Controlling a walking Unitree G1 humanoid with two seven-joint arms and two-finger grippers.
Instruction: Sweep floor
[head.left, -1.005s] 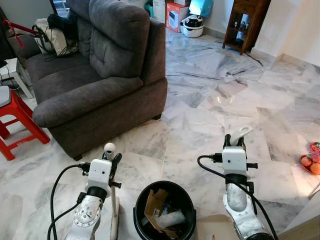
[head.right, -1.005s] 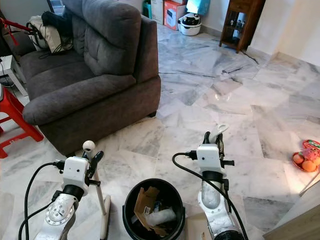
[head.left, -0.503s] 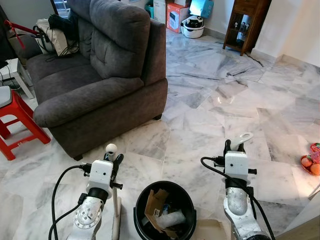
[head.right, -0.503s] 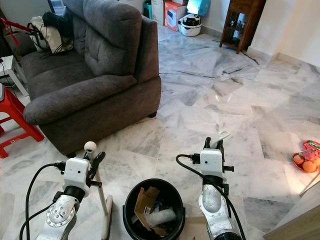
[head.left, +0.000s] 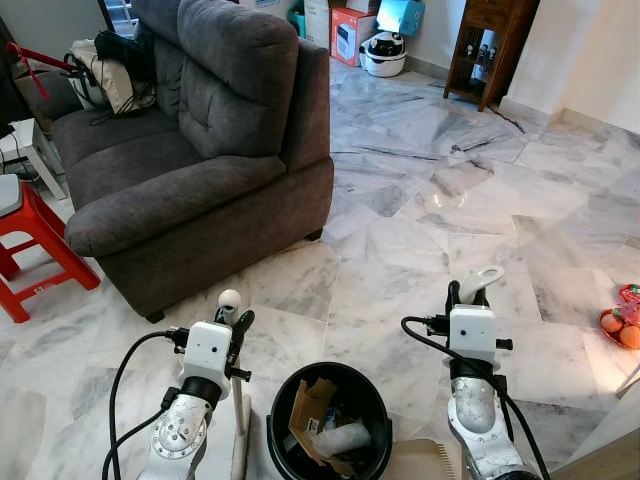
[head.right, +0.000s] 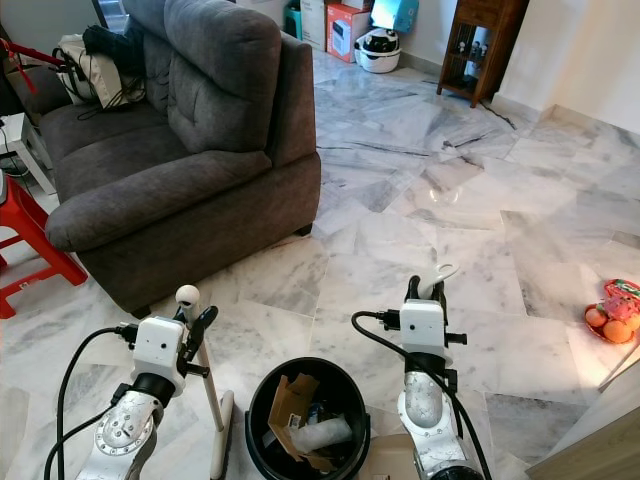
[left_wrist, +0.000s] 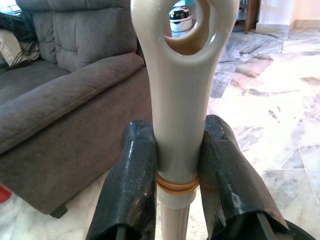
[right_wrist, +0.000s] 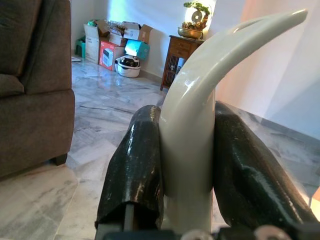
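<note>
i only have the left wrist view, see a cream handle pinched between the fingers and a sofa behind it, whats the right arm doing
Observer: The right gripper is shut on the dustpan handle, held upright.
Operator: anything between the arms
Observer: A black bin stands on the floor between them, with cardboard and scraps inside.
Operator: where does my handle end
Observer: The left gripper clamps the broom handle, which runs down to the marble floor beside the bin.

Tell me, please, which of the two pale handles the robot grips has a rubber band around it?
The broom handle in the left gripper: an orange rubber band circles it between the fingers. The curved dustpan handle in the right gripper has none.
</note>
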